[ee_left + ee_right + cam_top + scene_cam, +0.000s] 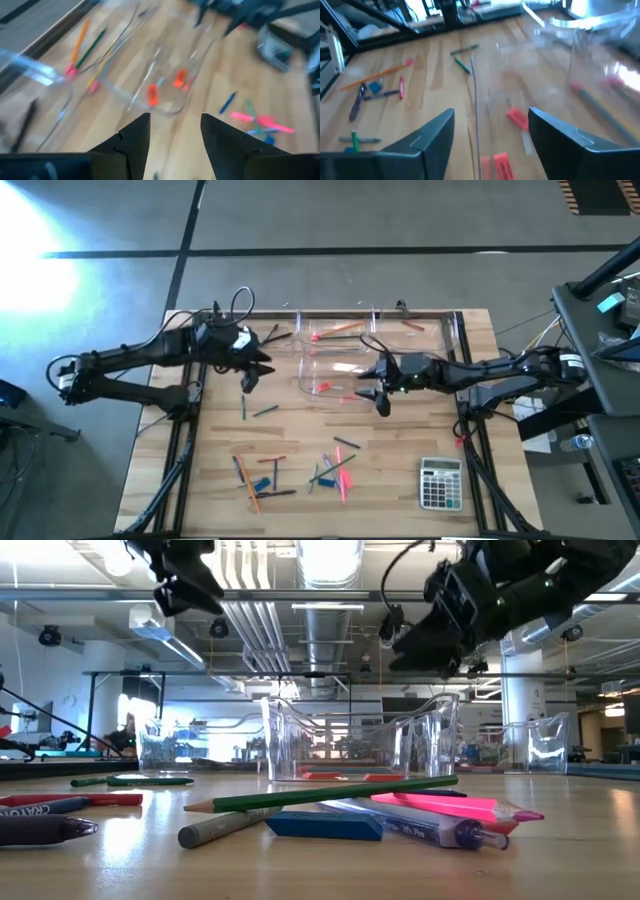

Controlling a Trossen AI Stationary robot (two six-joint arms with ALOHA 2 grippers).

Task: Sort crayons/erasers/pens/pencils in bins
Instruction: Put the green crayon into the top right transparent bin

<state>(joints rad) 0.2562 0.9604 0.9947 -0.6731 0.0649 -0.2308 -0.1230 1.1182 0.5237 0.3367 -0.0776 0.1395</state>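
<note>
- The bins (pixel 330 370) are clear tubs grouped at the far middle of the counter (pixel 200 460). The near one holds red erasers (pixel 518 118) lying flat on its floor; they also show in the left wrist view (pixel 152 94).
- A far bin (pixel 345 328) holds an orange pencil (pixel 340 328) and a small red piece.
- The right hand (pixel 381 392) hangs over the near bin's right end, its fingers (pixel 567 140) spread wide apart with nothing between them.
- The left hand (pixel 250 370) hovers to the left of the bins, its fingers (pixel 135 137) parted and empty.
- Two green sticks (pixel 255 410) lie on the bare wood just in front of the left hand.
- Near the front edge lies a loose scatter of pencils, pens, crayons and blue erasers (pixel 262 483), with a pink marker (pixel 343 480) among them.
- In the low view a green pencil (pixel 330 795) lies across a blue eraser (pixel 322 825).
- A grey calculator (pixel 440 483) sits at the front right of the counter, apart from the scatter.
</note>
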